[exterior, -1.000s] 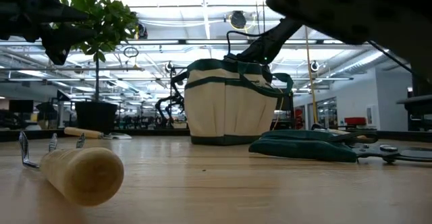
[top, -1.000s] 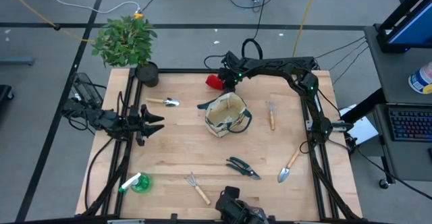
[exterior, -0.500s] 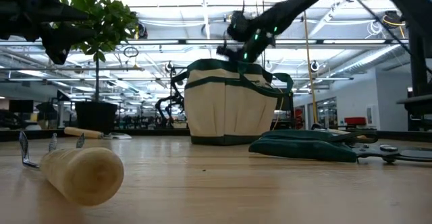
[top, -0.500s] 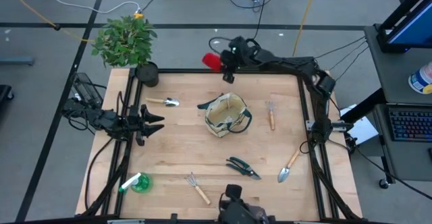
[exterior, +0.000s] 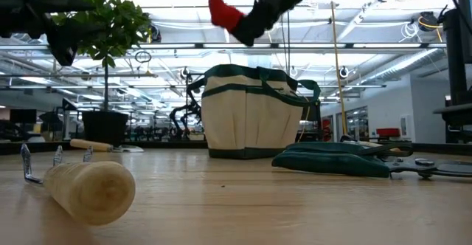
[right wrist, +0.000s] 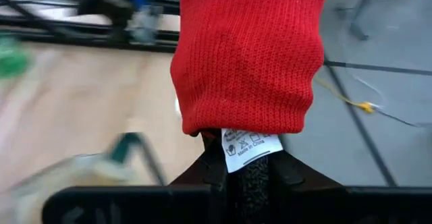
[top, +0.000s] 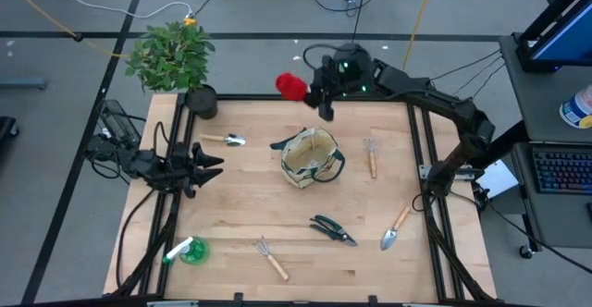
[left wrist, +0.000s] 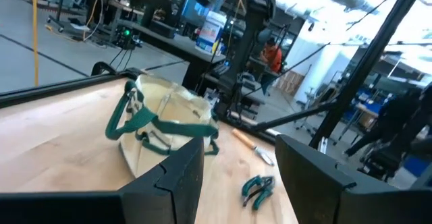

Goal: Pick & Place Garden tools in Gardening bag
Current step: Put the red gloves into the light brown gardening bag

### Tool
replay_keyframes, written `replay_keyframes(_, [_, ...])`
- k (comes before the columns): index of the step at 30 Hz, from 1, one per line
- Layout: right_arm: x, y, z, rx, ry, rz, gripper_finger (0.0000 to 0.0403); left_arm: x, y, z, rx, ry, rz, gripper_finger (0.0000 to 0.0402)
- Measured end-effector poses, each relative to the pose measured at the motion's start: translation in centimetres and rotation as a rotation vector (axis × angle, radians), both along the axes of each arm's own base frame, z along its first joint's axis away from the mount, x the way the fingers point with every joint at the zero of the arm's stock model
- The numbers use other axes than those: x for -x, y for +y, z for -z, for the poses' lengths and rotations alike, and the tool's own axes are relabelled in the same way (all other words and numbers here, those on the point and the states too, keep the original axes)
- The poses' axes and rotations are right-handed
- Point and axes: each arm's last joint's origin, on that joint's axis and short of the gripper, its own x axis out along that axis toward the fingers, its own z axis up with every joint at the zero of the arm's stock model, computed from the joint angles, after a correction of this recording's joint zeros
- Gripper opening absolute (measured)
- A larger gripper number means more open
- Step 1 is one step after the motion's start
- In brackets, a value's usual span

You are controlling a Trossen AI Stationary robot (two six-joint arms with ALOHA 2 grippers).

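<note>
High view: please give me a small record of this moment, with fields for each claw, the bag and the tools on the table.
right claw: raised over the table's far edge, shut on the glove
left claw: open, waiting at the left side, holding nothing
bag: upright near the table's middle, mouth open
tools on table: trowel, rake, shears, second trowel, second rake, sprayer
plant: at the far left corner

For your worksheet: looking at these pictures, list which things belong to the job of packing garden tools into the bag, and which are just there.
Part of the job: gardening bag, red glove in the right tool, shears, trowels, rakes, sprayer.

Just there: potted plant, idle left tool.
</note>
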Motion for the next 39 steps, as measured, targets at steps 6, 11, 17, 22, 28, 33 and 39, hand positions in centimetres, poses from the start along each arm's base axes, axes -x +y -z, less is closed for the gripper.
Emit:
replay_keyframes(6, [-0.4,4.5,0.5,-0.013,0.128,-0.127,0.0031,0.1,0.0,-0.5,0.022,-0.048,0.000,0.0191])
replay_keyframes(11, [-0.6,6.9,1.6,0.093,0.272,-0.126,0.0030,0.1,0.0,-0.8,0.035,-0.078,0.000,0.0191])
replay_keyframes(17, [-1.0,8.3,4.3,0.181,0.382,-0.161,0.0032,0.2,0.1,-1.1,0.049,-0.113,0.000,0.0191])
replay_keyframes(22, [-1.1,9.2,6.9,0.282,0.431,-0.241,0.0030,0.2,0.1,-1.4,0.081,-0.144,0.003,0.0191])
replay_keyframes(28, [-1.4,10.0,8.6,0.386,0.427,-0.279,0.0036,0.2,0.1,-1.5,0.097,-0.156,0.005,0.0191])
replay_keyframes(33, [-1.5,10.2,10.2,0.400,0.416,-0.291,0.0035,0.3,0.1,-1.5,0.096,-0.156,0.004,0.0191])
replay_keyframes(39, [-1.1,10.3,11.5,0.414,0.448,-0.311,0.0040,0.3,0.1,-1.5,0.096,-0.156,0.004,0.0191])
